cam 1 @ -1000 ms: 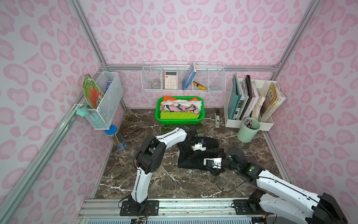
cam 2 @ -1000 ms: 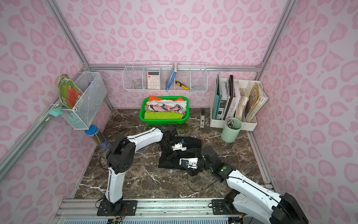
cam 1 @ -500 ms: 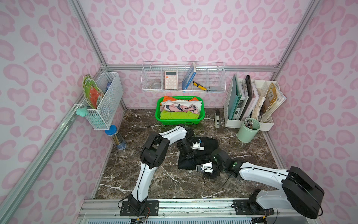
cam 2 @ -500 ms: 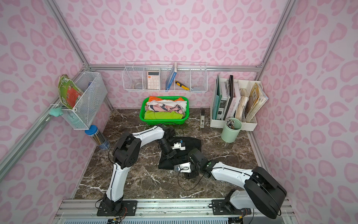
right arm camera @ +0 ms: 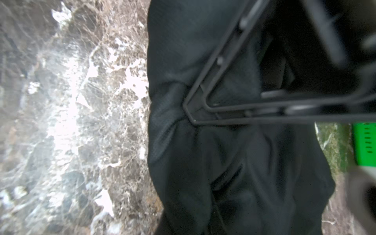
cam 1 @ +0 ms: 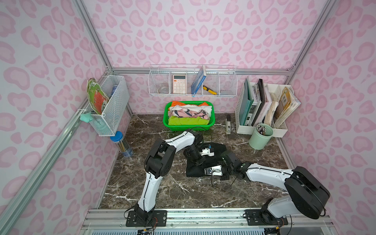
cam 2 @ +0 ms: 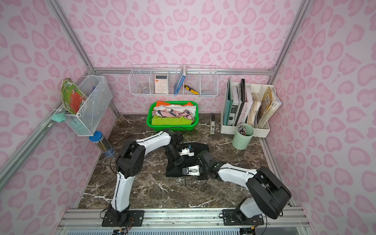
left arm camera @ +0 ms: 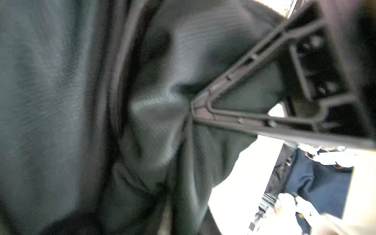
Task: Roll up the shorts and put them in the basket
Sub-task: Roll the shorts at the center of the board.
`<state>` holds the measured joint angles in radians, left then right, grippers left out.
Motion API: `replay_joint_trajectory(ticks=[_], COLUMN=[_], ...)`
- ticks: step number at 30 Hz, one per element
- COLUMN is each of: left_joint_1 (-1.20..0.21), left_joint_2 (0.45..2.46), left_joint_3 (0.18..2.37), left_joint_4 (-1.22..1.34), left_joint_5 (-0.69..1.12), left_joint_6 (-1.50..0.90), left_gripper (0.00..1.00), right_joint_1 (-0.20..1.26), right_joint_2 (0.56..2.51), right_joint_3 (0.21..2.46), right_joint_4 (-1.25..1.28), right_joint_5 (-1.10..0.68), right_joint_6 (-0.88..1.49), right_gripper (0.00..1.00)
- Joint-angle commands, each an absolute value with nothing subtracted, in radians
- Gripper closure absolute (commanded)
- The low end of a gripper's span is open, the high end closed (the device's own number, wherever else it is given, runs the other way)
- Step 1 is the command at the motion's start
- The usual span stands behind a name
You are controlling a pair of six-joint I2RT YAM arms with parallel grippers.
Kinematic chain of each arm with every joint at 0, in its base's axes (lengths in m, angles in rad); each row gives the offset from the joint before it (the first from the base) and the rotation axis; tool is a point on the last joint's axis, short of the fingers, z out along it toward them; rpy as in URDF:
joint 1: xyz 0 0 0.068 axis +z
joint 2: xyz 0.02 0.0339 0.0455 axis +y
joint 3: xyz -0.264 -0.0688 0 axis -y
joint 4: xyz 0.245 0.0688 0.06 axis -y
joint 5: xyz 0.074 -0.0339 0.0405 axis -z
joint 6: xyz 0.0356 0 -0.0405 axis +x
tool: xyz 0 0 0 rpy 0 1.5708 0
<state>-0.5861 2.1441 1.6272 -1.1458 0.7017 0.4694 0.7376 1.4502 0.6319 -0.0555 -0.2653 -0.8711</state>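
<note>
Marble tabletop (cam 1: pixel 154 193) carries the shorts (cam 1: pixel 193 173) bunched at centre, just near of the green basket (cam 1: pixel 189 127), long axis apparently near-to-far, right gripper (right arm camera: pixel 187 109) clamped near their middle, left gripper (left arm camera: pixel 192 106) opening close beside it, so the next turn should roll toward the basket.

In a top view, the white-and-black left arm (cam 1: pixel 149 189) rises from the lower edge, bends at the elbow and reaches toward centre, wrist folded down. The right arm (cam 1: pixel 264 175) lies low, stretching leftward from the lower right. Left gripper (left arm camera: pixel 192 105) is opening and right gripper (right arm camera: pixel 188 109) has jaws pinched together on the soft black fabric shorts (right arm camera: pixel 179 40).
</note>
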Motion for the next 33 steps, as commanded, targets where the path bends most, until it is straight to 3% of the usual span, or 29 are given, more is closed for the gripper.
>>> replay_joint_trajectory(ticks=[1,2,3,12,22,33], left_joint_1=[-0.58,-0.576,-0.575,-0.517,-0.496,-0.687], left_joint_2=[2.059,2.025,1.998,1.776,1.381,1.212], left_joint_3=[1.578,1.557,1.539,1.378,1.17,0.968], left_joint_4=[-1.075,-1.05,-1.032,-0.952,-0.707,-0.429], left_joint_5=[0.68,0.678,0.678,0.596,0.362,0.079], left_joint_6=[0.425,0.417,0.41,0.331,0.306,0.419], left_gripper=[0.29,0.08,0.01,0.01,0.01,0.01], right_joint_1=[0.708,0.702,0.696,0.625,0.52,0.447], right_joint_2=[1.441,1.439,1.433,1.403,1.587,1.921], right_joint_3=[0.658,0.666,0.673,0.733,0.925,1.17], right_joint_4=[-0.214,-0.237,-0.262,-0.377,-0.59,-0.802], right_joint_5=[-0.344,-0.35,-0.357,-0.513,-0.718,-0.831], right_joint_6=[-0.85,-0.852,-0.852,-0.829,-0.771,-0.719], right_gripper=[1.0,1.0,1.0,1.0,1.0,1.0])
